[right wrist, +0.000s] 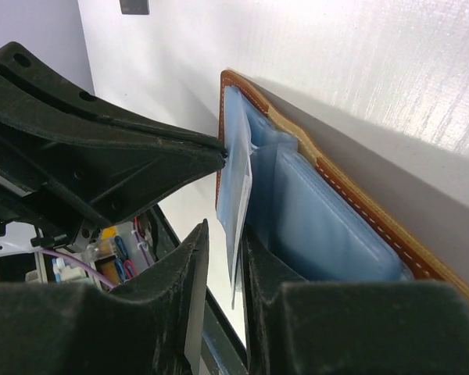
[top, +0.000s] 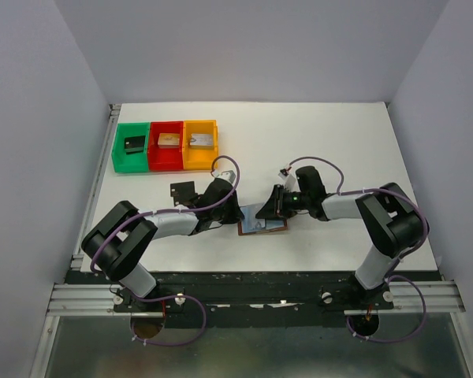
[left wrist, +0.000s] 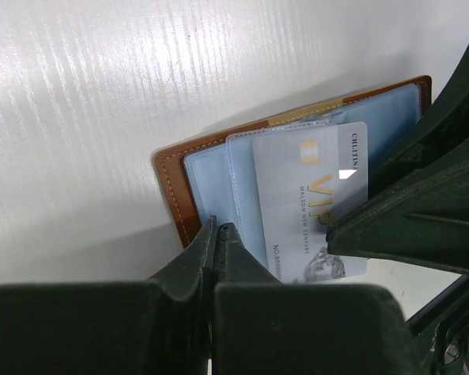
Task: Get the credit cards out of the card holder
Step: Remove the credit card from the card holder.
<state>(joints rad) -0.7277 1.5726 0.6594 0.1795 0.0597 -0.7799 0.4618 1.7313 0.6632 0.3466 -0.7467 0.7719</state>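
Observation:
The card holder (top: 264, 226), a brown leather wallet with blue-grey lining, lies open on the table between the arms. A grey credit card (left wrist: 305, 195) sticks halfway out of its pocket. My left gripper (left wrist: 219, 228) is shut, its tips resting on the lining's corner (right wrist: 219, 151). My right gripper (right wrist: 227, 234) stands open around the free end of the grey card (right wrist: 241, 203); one finger touches it and a gap shows on the other side. A black credit card (top: 183, 190) lies flat on the table to the left of the left gripper (top: 238, 214).
Green (top: 131, 146), red (top: 166, 144) and orange (top: 200, 142) bins stand in a row at the back left, each with a block inside. The two grippers are almost touching over the wallet (left wrist: 172, 187). The table's near edge lies just below it.

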